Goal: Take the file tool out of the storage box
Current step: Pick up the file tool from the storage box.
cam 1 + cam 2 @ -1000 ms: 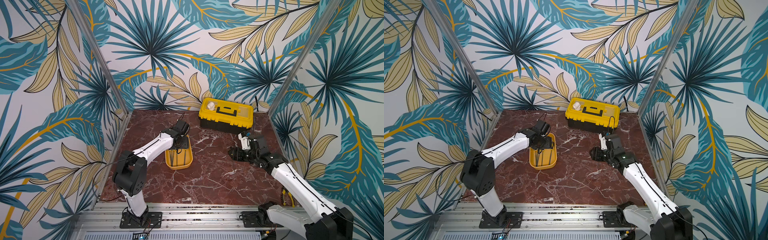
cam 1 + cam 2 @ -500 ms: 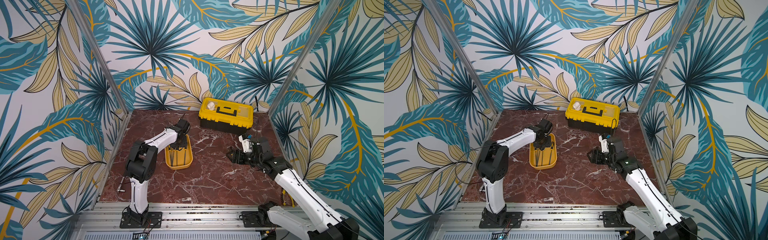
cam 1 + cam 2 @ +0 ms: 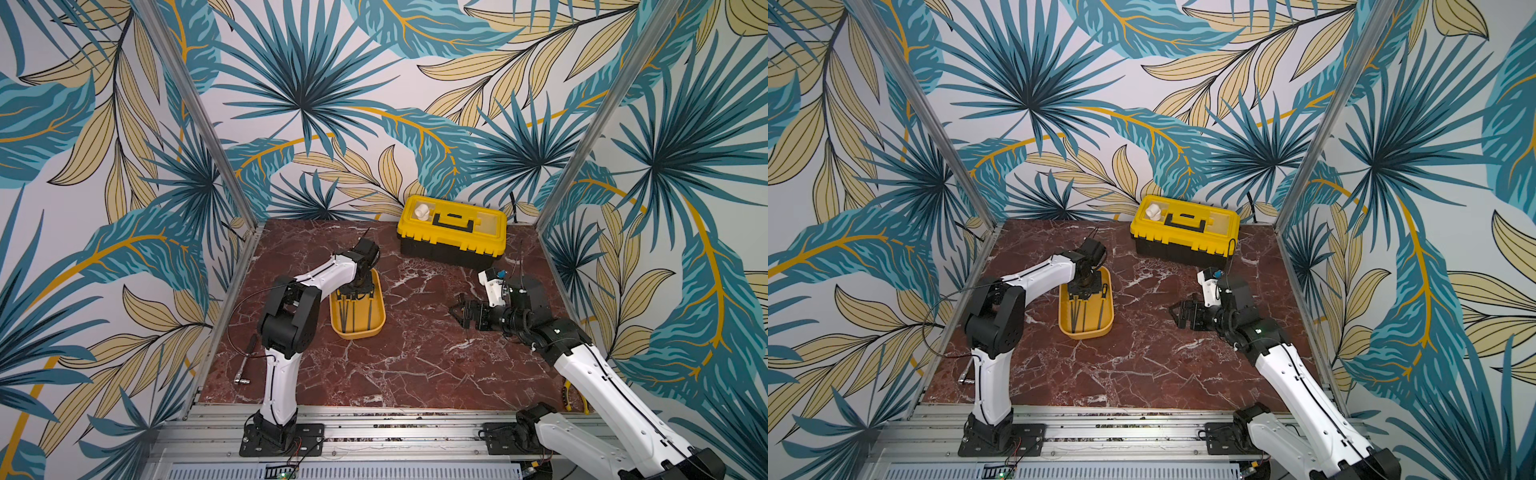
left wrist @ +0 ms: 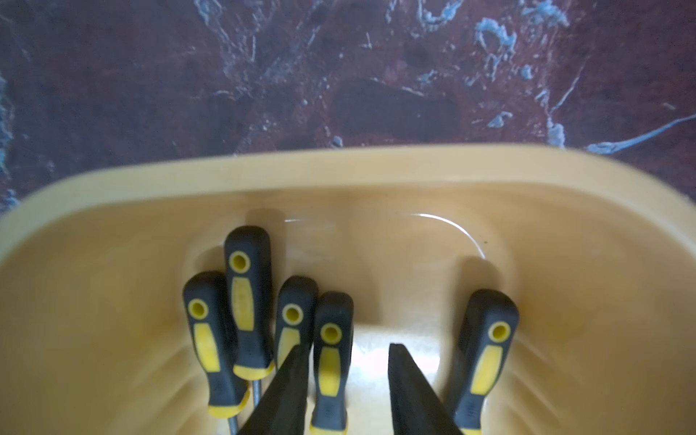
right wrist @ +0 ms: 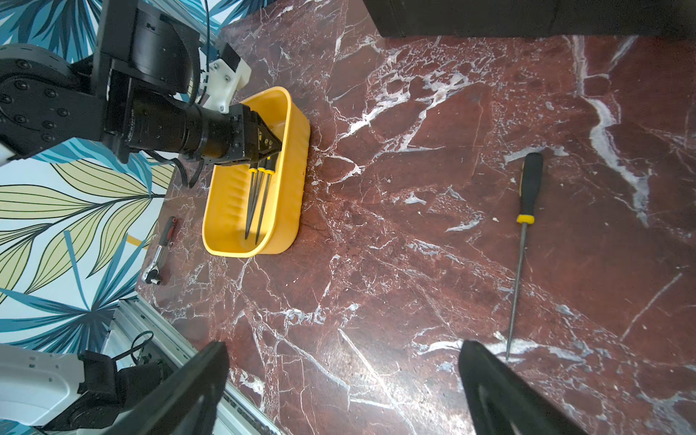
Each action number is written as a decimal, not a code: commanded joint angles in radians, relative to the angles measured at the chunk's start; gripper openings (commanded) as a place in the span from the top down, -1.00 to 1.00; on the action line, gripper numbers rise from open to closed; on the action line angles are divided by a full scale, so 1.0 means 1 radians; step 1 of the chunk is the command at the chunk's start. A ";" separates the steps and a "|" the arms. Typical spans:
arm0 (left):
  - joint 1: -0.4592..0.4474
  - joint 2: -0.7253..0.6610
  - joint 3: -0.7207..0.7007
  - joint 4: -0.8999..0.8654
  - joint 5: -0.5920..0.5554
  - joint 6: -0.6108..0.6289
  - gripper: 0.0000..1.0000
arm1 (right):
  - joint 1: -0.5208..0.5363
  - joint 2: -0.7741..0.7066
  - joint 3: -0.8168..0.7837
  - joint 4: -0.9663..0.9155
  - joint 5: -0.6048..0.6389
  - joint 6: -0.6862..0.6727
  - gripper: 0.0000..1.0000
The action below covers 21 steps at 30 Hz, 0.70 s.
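storage box (image 3: 358, 333) is set on table (image 3: 415, 353), 5 file handles (image 4: 246, 286) seen inside | left gripper (image 4: 347, 345) is parted astride 1 handle (image 4: 331, 361), unclamped | right gripper (image 5: 344, 343) is spread wide, nothing held | 1 file (image 5: 530, 184) is laid outside on table

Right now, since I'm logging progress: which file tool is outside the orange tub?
The file lying alone on the marble table, in the right wrist view; the other five files lie inside the storage box.
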<state>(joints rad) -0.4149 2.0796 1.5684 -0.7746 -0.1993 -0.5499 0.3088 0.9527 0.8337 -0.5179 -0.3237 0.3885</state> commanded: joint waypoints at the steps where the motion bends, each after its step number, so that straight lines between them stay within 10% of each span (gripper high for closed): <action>1: 0.005 0.010 0.044 0.001 -0.019 -0.005 0.23 | 0.006 -0.008 -0.021 0.010 -0.014 -0.005 -0.99; 21: 0.012 0.075 0.085 0.026 -0.012 0.011 0.39 | 0.006 -0.012 -0.025 0.008 -0.017 -0.002 -0.99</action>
<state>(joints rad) -0.4103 2.1376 1.6085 -0.7631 -0.2020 -0.5472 0.3088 0.9504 0.8291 -0.5179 -0.3256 0.3885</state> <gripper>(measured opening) 0.311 0.994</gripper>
